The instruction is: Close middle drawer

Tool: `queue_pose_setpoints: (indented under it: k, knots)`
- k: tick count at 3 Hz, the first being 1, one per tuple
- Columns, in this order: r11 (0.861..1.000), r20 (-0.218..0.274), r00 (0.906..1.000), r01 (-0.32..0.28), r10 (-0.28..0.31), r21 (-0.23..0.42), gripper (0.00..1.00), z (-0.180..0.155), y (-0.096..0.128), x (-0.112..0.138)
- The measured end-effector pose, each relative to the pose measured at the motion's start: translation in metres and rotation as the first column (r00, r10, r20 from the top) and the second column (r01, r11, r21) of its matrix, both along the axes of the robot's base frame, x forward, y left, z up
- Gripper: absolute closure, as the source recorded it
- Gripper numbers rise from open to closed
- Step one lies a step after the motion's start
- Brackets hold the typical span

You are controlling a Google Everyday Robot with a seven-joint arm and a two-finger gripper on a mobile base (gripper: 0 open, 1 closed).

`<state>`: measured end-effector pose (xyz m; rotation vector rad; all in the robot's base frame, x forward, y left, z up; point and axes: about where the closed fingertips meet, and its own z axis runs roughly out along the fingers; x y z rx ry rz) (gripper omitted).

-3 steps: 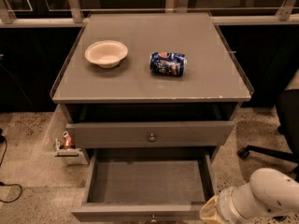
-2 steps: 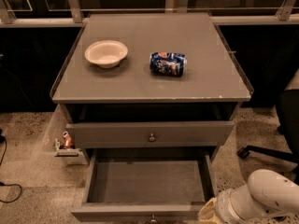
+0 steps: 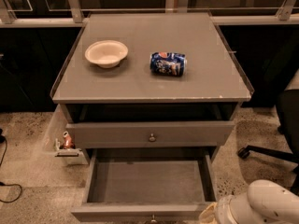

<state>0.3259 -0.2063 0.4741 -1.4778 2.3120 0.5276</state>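
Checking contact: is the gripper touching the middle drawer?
Cannot tell. Camera view: gripper sits by the right front corner of the middle drawer; contact is cropped.

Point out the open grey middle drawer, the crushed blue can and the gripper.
open grey middle drawer (image 3: 149, 181), camera view, bare inner floor.
crushed blue can (image 3: 168, 63), camera view, middle of its side.
gripper (image 3: 209, 214), camera view, beige part at bottom edge beside drawer's right corner.

white rounded robot arm (image 3: 262, 203) low in bottom-right corner, lying roughly level, pointing toward frame centre, pale beige gripper (image 3: 208, 214) at its end, mostly cut off by bottom edge
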Motion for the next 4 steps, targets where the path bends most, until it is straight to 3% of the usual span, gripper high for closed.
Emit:
queue_pose_setpoints:
  k: [2, 4]
  knots:
    - [0.997, 0.107, 0.9931, 0.041, -0.048, 0.065, 1.00, -0.036, 0.009, 0.022]
    - [0.992, 0.145, 0.9891, 0.007, -0.025, 0.129, 1.00, -0.078, 0.022, 0.012]
